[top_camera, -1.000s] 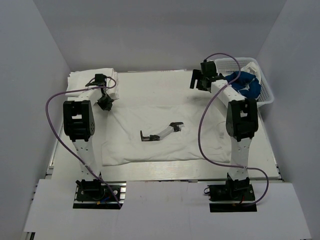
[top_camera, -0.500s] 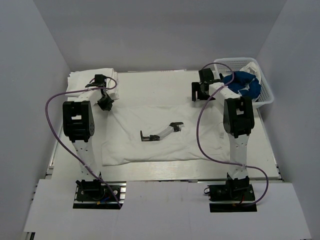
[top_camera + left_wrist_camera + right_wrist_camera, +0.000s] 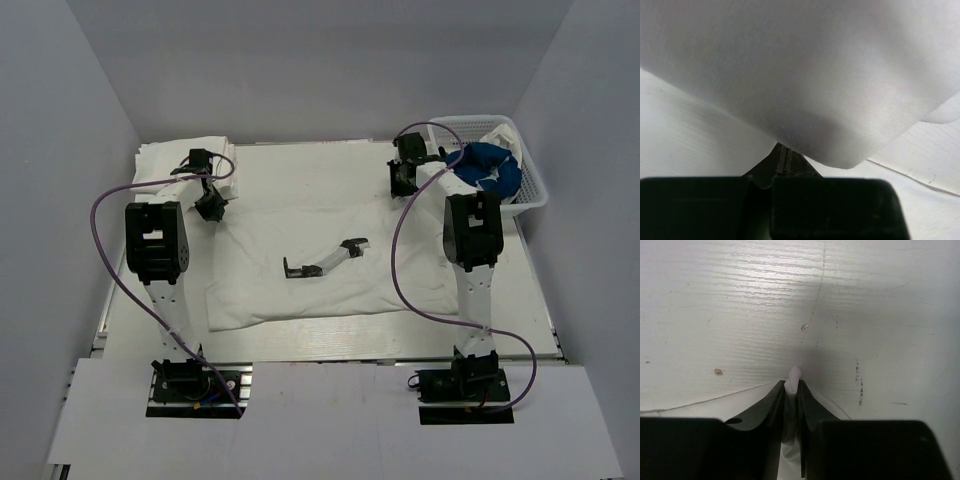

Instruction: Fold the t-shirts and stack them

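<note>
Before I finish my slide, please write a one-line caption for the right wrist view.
Right gripper shut on a pinched fold of the white t-shirt, scuffed white table behind it.

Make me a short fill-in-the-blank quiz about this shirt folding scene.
The blue shirt lies in the ____.
The left gripper and right gripper each pinch the spread shirt, which is ____.
The folded stack sits at the far ____ corner.
Missing: basket; white; left.
</note>
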Robot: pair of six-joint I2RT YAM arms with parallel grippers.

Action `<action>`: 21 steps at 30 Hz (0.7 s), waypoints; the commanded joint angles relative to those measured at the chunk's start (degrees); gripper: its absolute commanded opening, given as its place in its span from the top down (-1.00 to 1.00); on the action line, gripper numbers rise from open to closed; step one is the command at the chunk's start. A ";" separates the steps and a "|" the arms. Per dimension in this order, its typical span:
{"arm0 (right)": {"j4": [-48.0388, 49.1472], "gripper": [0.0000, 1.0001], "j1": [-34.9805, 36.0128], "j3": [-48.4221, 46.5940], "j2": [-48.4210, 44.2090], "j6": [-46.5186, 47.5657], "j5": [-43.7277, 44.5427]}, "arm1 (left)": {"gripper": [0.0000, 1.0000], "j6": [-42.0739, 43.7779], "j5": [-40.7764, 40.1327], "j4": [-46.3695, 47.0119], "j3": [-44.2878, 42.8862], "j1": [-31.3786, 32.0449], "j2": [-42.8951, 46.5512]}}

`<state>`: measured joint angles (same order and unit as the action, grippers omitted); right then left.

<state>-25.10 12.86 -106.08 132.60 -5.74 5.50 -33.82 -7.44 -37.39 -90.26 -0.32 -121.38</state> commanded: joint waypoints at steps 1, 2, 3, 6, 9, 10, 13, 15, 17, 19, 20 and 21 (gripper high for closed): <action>-0.56 0.65 -0.21 -0.27 0.56 2.04 -0.75 | 1.00 0.95 1.99 -1.29 -0.09 -0.12 1.85; -0.56 0.72 -0.21 0.00 -0.22 2.13 -0.75 | 1.00 0.95 1.99 -1.81 -0.09 -0.12 1.24; -0.30 0.76 -0.29 0.35 -0.67 2.39 -0.14 | 1.00 0.95 1.99 -1.81 -0.96 0.40 1.24; 2.76 0.82 -0.12 3.06 -4.18 2.31 0.74 | 1.00 1.48 1.99 -2.34 -2.47 0.93 1.76; 7.34 0.89 -0.12 7.63 -9.62 2.57 0.92 | 1.00 1.48 2.52 -1.64 -2.47 0.93 4.22; 10.66 0.89 -0.12 8.69 -11.90 2.66 0.40 | 1.00 1.48 2.52 -1.64 -1.94 0.93 5.09; 14.54 0.80 -0.21 15.10 -18.22 3.01 -1.27 | 1.00 2.00 3.05 0.55 0.60 0.93 9.40; 19.55 0.64 -0.29 19.94 -21.40 2.66 -1.37 | 1.00 2.01 3.57 1.78 2.80 0.93 12.29; 20.71 0.64 -0.29 21.53 -22.03 1.87 0.72 | 1.00 2.01 3.58 1.79 3.94 0.93 13.71; 20.01 0.68 -0.12 22.06 -22.56 0.39 1.97 | 1.00 2.01 3.58 1.79 4.74 0.93 15.11; 19.83 0.69 -0.38 22.23 -22.73 0.20 3.89 | 1.00 2.01 3.58 1.79 5.35 0.93 15.12; 19.74 0.73 -0.30 23.45 -23.34 -0.06 4.26 | 1.00 2.01 3.58 1.79 5.36 0.93 15.64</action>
<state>-8.80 12.86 -84.51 110.67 -4.60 6.22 -32.36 -4.64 -36.97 -85.89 0.49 -109.65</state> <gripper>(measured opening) 0.150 0.009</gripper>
